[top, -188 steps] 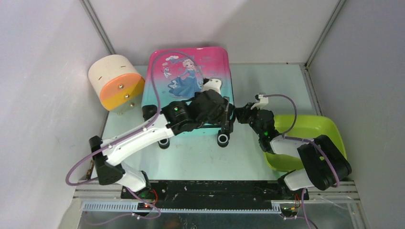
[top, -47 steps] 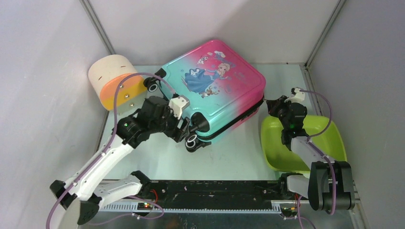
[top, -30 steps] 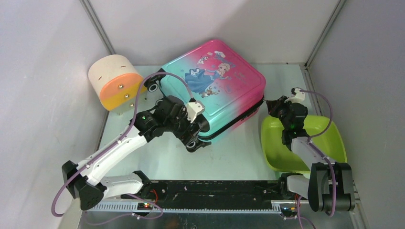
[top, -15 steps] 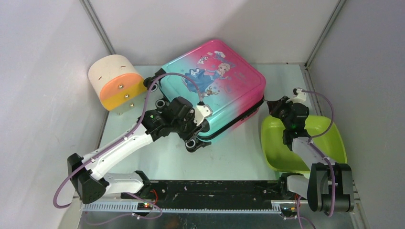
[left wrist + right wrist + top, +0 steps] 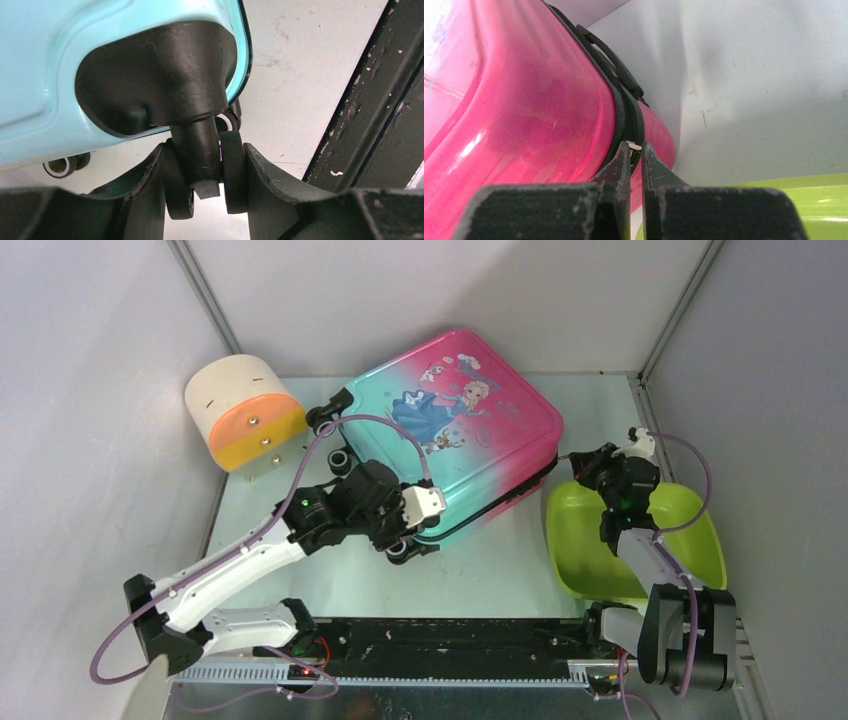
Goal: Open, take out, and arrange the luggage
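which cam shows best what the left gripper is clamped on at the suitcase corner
Left wrist: the left gripper pinches a black caster wheel at the teal corner of the luggage, filling the frame. Top external shows that gripper mostly hiding the wheel. Right wrist shows the pink shell and zipper seam, not the wheel.

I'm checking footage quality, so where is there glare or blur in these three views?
Top external: even light, sharp, mild sheen on the luggage. Left wrist: the wheel is crisp, the left gripper dark and soft-edged. Right wrist: glare whitens the luggage at upper left.
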Available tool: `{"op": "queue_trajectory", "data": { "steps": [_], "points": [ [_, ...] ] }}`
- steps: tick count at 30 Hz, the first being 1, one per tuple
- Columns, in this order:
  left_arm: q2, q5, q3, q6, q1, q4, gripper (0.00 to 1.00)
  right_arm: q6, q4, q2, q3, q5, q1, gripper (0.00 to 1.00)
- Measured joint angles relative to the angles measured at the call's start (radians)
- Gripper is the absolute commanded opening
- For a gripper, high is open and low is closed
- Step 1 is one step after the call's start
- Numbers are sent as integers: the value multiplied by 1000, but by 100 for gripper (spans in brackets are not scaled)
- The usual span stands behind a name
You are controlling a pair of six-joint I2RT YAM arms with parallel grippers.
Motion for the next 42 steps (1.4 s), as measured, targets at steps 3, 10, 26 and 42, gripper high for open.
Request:
{"op": "queue_trajectory", "data": {
  "steps": [3, 10, 26, 42],
  "points": [
    [-29, 14, -13, 35, -3, 0, 0, 5, 45, 42, 5, -15, -17, 0],
    [-39, 28, -16, 93, -3, -6, 0, 24, 159, 209, 83, -65, -33, 0],
    [-117, 103, -96, 154, 45, 48, 8, 103, 321, 525, 273, -165, -37, 0],
    [-166, -136, 57, -270, 45, -21, 81, 120, 346, 585, 317, -190, -27, 0]
  ]
}}
